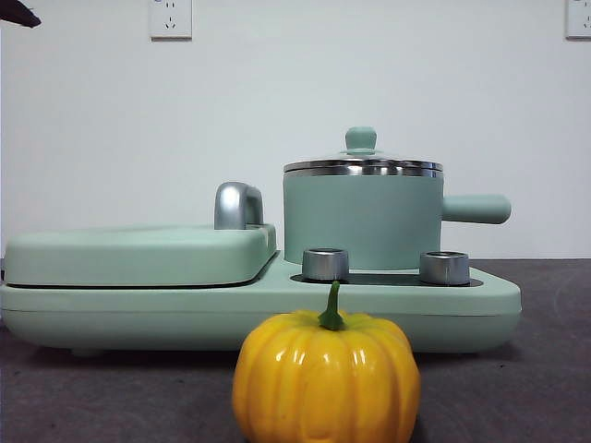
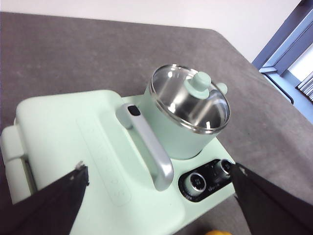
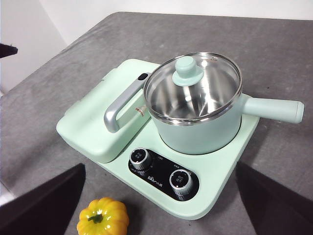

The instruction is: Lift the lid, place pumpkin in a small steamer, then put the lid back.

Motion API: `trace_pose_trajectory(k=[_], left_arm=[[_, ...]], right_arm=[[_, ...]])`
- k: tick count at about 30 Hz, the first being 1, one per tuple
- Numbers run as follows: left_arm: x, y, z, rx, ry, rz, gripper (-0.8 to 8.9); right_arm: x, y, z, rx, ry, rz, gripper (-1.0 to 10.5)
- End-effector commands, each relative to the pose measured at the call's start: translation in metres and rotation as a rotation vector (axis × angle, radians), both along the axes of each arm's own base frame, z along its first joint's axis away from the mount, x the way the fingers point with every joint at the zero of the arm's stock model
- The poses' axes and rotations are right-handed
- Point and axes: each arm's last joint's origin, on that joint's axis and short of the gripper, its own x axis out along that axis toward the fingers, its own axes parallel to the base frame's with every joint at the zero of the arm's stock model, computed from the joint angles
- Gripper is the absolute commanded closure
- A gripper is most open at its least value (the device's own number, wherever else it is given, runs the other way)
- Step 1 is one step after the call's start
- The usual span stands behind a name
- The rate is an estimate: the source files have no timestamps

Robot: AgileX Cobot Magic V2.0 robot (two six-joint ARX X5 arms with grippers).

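Observation:
The small steamer (image 1: 360, 221) stands on the right half of a mint-green cooker base, its stubby handle pointing right. The lid (image 1: 362, 166) with its mint-green knob sits closed on it; it also shows in the left wrist view (image 2: 190, 98) and the right wrist view (image 3: 193, 83). The pumpkin (image 1: 323, 383) stands upright on the grey table in front of the cooker, and also shows in the right wrist view (image 3: 102, 218). My left gripper (image 2: 159, 169) and right gripper (image 3: 160, 167) are both open, empty and high above the cooker.
The wide flat mint-green cover (image 1: 138, 254) with a chrome handle (image 1: 238, 205) fills the cooker's left half. Two steel knobs (image 1: 325, 264) sit on the base's front. A black arm tip (image 1: 18, 17) shows at the top left corner. A white wall stands behind.

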Motion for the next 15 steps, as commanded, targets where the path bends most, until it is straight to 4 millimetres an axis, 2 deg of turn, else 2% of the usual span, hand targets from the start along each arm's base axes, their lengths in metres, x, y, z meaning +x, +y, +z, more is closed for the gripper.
trace_pose_trajectory(k=[1,7,15], left_arm=[[0.003,-0.001,0.006,-0.007,-0.025,-0.008,3.44],[0.018,-0.004,0.011,0.012,0.021,-0.013,3.44],[0.056,-0.015,0.033,0.093,0.056,-0.08,3.45]], right_arm=[[0.0,0.0,0.005,0.001,-0.02,0.005,4.5],[-0.001,0.0,0.005,0.037,0.013,-0.011,4.5],[0.0,0.0,0.005,0.039,0.016,-0.012,4.5]])
